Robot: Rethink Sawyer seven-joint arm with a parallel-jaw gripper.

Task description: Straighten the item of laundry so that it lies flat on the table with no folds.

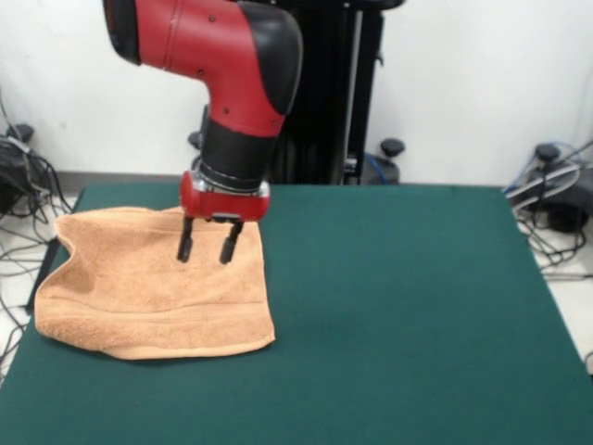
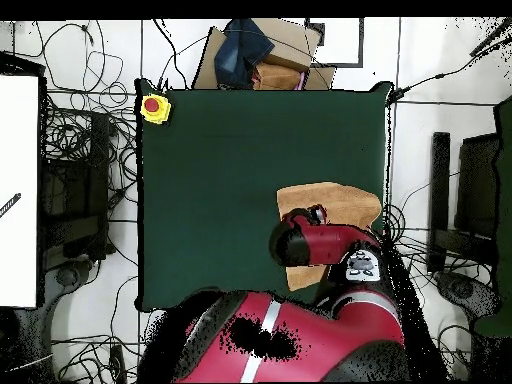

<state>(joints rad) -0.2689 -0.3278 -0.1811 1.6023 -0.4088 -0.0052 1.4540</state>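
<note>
Gripper (image 1: 206, 250) hung over the towel (image 1: 139, 297) with jaws released, probably lining up a grab to unfold it.

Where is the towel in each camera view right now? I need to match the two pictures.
Front view: the towel lies at the table's left side, reaching its left edge, under the gripper with open jaws.
Overhead view: the towel lies at the table's right edge, partly hidden by the red arm.
Shared landmark: the red arm above the towel.
</note>
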